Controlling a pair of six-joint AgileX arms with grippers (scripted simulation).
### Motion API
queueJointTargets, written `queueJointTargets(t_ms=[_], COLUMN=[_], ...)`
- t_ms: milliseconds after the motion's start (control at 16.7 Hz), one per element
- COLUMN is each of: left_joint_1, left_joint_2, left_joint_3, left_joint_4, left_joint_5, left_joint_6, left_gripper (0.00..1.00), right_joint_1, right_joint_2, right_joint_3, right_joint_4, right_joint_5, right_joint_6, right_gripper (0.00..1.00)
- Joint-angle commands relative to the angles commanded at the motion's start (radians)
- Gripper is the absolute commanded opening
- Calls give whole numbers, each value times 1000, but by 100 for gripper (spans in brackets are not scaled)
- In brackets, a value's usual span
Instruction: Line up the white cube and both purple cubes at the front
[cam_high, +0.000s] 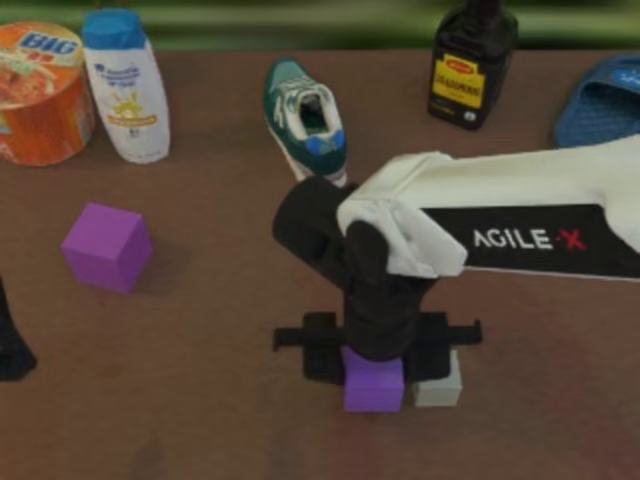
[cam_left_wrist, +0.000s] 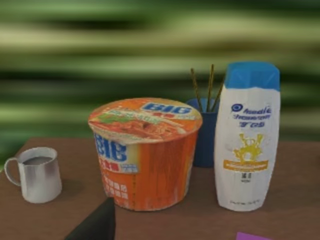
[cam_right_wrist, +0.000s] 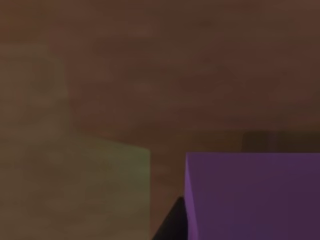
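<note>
The smaller purple cube (cam_high: 373, 386) stands near the table's front edge, side by side with the white cube (cam_high: 440, 387) on its right. My right gripper (cam_high: 375, 362) comes straight down on this purple cube and is shut on it. In the right wrist view one dark finger (cam_right_wrist: 172, 222) lies against the side of the purple cube (cam_right_wrist: 250, 195). The larger purple cube (cam_high: 106, 246) sits alone at the left; a sliver of the larger purple cube (cam_left_wrist: 255, 236) shows in the left wrist view. My left gripper (cam_high: 10, 348) is parked at the left edge, open.
Along the back stand an orange noodle cup (cam_high: 35, 90), a white shampoo bottle (cam_high: 125, 85), a green sneaker (cam_high: 305, 120), a dark sauce bottle (cam_high: 472, 65) and a blue slipper (cam_high: 600, 100). The left wrist view also shows a metal mug (cam_left_wrist: 35, 172) and a blue pen cup (cam_left_wrist: 205, 132).
</note>
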Motion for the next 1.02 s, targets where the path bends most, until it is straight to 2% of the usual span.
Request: queueJointTargets(t_ms=[720, 1020], left_joint_1=[0, 0], left_joint_2=[0, 0], left_joint_3=[0, 0], left_joint_4=[0, 0], left_joint_5=[0, 0], left_joint_6=[0, 0], left_gripper=[100, 100], right_joint_1=[0, 0], right_joint_2=[0, 0], right_joint_3=[0, 0], right_joint_4=[0, 0], right_joint_5=[0, 0], right_joint_6=[0, 0], right_gripper=[98, 100])
